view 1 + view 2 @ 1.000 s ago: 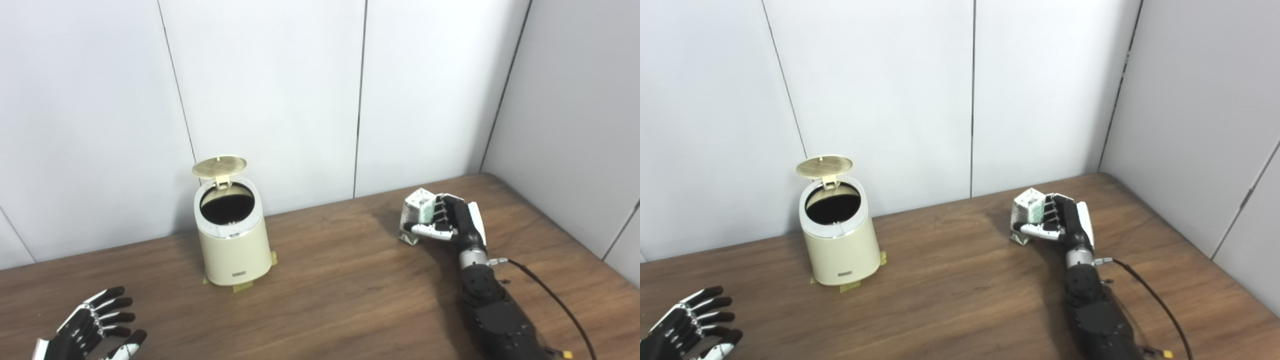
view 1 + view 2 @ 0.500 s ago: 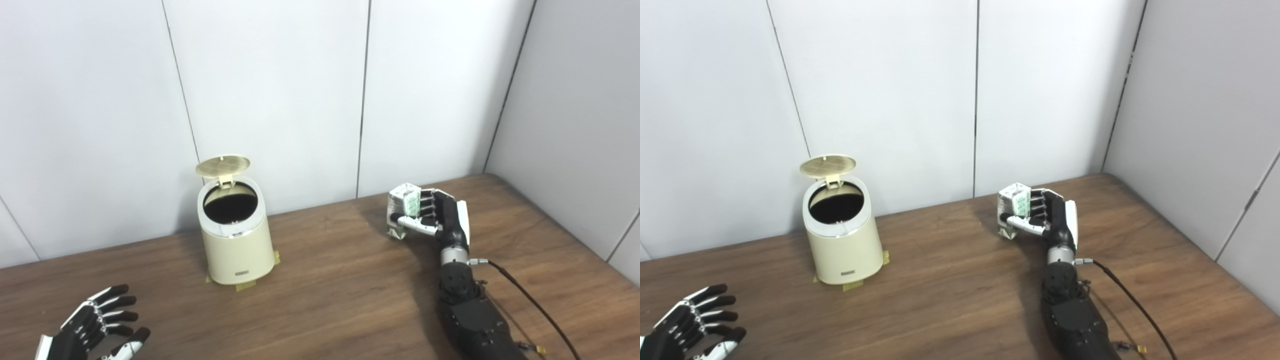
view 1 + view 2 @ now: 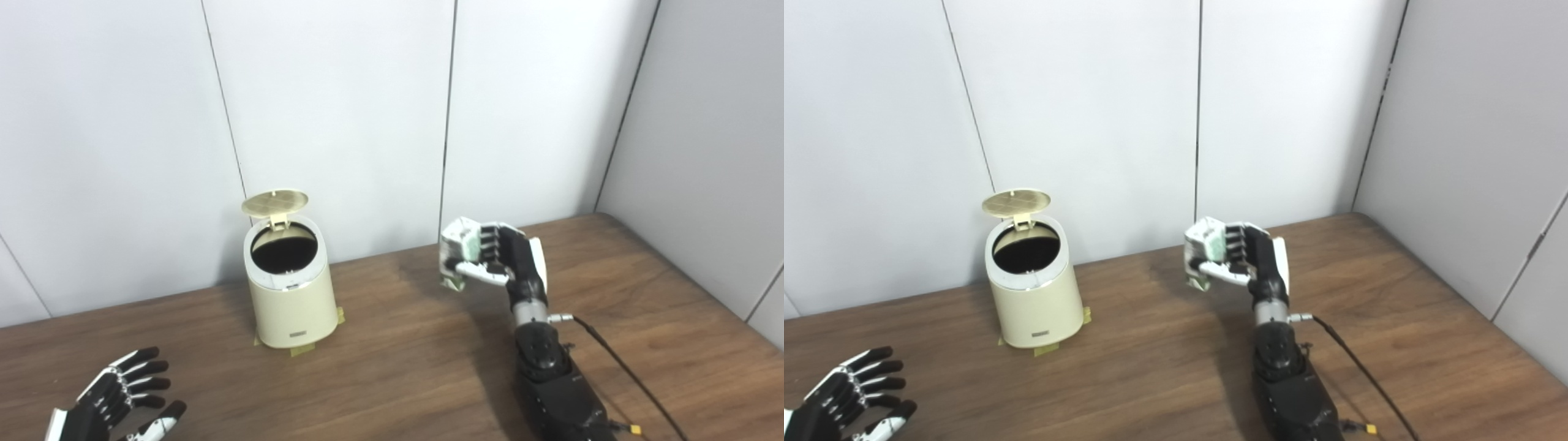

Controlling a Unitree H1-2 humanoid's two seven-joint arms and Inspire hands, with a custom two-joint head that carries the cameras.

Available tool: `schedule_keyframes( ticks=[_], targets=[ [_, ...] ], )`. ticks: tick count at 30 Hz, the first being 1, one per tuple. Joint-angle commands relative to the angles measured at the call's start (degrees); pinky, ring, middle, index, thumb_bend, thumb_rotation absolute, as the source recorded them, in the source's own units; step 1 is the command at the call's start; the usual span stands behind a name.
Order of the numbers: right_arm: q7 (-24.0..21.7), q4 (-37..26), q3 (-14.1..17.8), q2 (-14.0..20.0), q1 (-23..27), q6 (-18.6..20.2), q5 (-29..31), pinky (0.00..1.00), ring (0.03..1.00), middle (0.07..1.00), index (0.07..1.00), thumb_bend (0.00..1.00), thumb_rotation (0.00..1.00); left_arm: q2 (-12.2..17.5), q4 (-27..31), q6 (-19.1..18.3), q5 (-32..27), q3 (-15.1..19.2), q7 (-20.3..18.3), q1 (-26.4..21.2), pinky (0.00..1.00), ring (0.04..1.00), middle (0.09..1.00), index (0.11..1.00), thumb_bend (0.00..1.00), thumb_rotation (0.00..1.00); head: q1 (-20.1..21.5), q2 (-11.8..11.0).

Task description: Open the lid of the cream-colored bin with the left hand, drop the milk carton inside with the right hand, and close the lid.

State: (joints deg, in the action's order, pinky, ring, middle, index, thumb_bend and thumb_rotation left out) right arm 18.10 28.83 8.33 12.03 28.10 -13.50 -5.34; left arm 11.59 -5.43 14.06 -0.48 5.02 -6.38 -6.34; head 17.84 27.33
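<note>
Two hands over wooden table (image 3: pixel 392 367), seen from head cameras. Right hand (image 3: pixel 511 260), at about 3 o'clock from scene centre, raised clear of the tabletop, fingers and thumb wrapped around carton (image 3: pixel 456 254); carton tilted, lower end hanging just below the thumb, not touching the table. Shadow of carton and hand cast on the wood beneath. Black cable (image 3: pixel 618 367) trailing from right wrist toward 5 o'clock. Bin (image 3: pixel 291 288), cream, at about 9 o'clock from the carton and well apart from it, standing upright near the back wall. Lid (image 3: pixel 274 202) swung up on rear hinge, nearly level above the rim at 12 o'clock, dark interior exposed. Small tape tabs (image 3: pixel 300 350) under the base at front and sides. Left hand (image 3: pixel 116 404), at 7 o'clock of the scene near the bottom edge, well apart from the bin, holding nothing, fingers spread and slightly curled, palm turned inward. Pale wall panels (image 3: pixel 343 110) behind the table and along its right side.
</note>
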Motion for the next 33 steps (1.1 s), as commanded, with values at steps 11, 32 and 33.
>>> schedule_keyframes(
  ticks=[11,32,33],
  targets=[
    [-1.4,-7.86,-1.38,-3.96,5.73,-2.19,0.58,0.33,0.385,0.472,0.49,0.53,0.0,-1.66,-2.52,2.1,-0.07,-0.73,1.16,-1.03,0.58,0.637,0.696,0.746,0.69,0.06,-3.78,-1.15],
    [-2.6,-10.62,-3.55,-13.71,10.75,-0.89,2.03,0.31,0.404,0.493,0.52,0.52,0.0,-4.75,-5.4,4.54,2.12,-3.34,3.63,-1.69,0.55,0.635,0.694,0.747,0.72,0.09,-12.73,-3.77],
    [-2.84,-10.42,-3.69,-13.79,10.97,-1.06,2.12,0.31,0.405,0.496,0.518,0.52,0.0,-4.86,-5.35,4.54,2.09,-3.45,3.69,-1.69,0.55,0.638,0.697,0.748,0.72,0.08,-12.73,-3.77]
  ],
)
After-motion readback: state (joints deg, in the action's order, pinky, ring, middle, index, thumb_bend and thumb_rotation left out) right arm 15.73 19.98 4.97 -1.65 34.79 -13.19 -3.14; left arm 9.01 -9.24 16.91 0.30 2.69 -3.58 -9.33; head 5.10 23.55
